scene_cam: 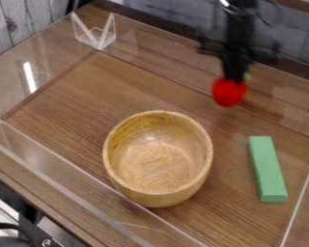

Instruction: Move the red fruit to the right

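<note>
The red fruit (227, 92) is small and round. It hangs just above the wooden table at the upper right, past the bowl's far right side. My gripper (231, 79) points straight down from above and is shut on the fruit's top. The black fingers (232, 64) stand close together, and the arm rises out of the picture's top edge.
A large wooden bowl (157, 157) sits in the middle of the table. A green rectangular block (265, 167) lies to its right near the edge. Clear acrylic walls (28, 77) surround the table, with a clear bracket (93, 31) at the back left.
</note>
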`<state>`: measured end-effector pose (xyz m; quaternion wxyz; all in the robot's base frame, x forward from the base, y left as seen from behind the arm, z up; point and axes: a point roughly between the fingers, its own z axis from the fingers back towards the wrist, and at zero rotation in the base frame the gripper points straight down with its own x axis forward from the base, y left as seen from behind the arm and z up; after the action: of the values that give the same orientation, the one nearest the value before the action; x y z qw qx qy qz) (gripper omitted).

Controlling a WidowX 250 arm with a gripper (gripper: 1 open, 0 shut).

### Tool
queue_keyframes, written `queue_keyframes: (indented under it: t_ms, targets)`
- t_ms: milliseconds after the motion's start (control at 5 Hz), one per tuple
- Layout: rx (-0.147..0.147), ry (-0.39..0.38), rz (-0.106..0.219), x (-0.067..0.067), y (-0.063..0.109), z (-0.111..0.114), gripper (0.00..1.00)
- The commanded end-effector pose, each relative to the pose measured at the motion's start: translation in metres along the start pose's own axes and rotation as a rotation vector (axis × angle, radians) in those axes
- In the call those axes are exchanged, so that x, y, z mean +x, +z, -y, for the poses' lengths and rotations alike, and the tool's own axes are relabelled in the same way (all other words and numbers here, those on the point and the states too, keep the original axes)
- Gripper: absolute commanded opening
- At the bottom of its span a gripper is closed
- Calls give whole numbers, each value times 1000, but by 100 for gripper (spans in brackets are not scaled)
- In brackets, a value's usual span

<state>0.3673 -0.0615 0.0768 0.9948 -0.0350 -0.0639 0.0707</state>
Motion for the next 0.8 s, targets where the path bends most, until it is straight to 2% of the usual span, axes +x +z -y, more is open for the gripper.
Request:
queue_keyframes:
  t_ms: [0,200,600]
  targets:
    - [-12,2,74,12,7,21,0]
    - [-11,-5,74,10,-5,27,0]
    - [-4,2,84,2,-18,24,0]
